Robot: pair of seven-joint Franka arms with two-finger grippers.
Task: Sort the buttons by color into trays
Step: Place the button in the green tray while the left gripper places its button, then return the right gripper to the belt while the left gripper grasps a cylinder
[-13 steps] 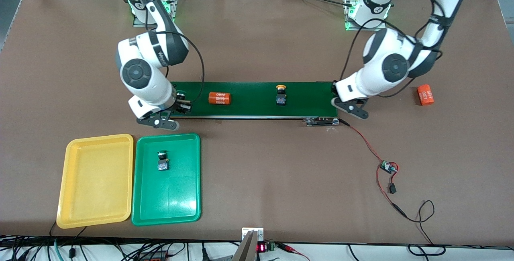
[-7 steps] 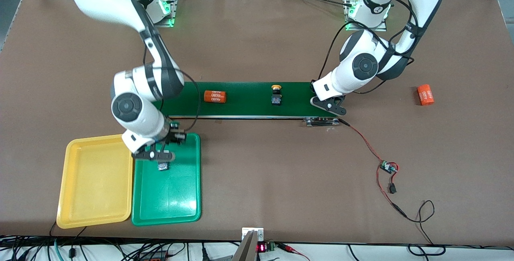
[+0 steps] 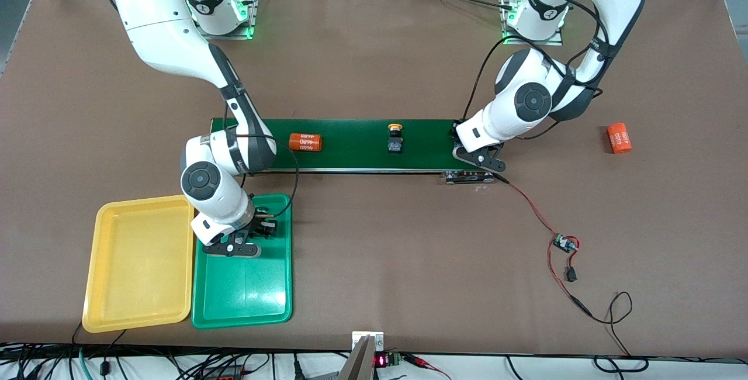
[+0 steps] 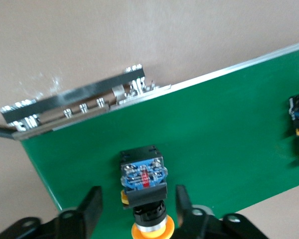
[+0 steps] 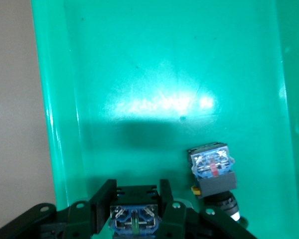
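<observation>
Trays: I count two, side by side nearest the front camera, a yellow tray [image 3: 138, 263] with nothing in it and a green tray [image 3: 245, 292].
Right gripper [image 3: 234, 247]: low over the green tray, clenched on a button [image 5: 132, 217]; its cap is cut off in the right wrist view.
Loose button [image 5: 213, 172]: lies in the green tray just beside the held one; the arm covers it in the front view, and its cap colour is hard to make out.
Belt [image 3: 350, 161]: one long dark green strip, farther from the camera than the trays.
Yellow buttons: I count two on the belt, one mid-belt [image 3: 395, 138], one [image 4: 143, 185] between the left gripper's fingers.
Left gripper [image 4: 138, 206]: low over the belt's end nearest the left arm, spread, fingers [image 4: 91, 208] apart from the button.
Orange cylinders: two, one on the belt [image 3: 305, 142], one on the table [image 3: 619, 138] past the left arm.
</observation>
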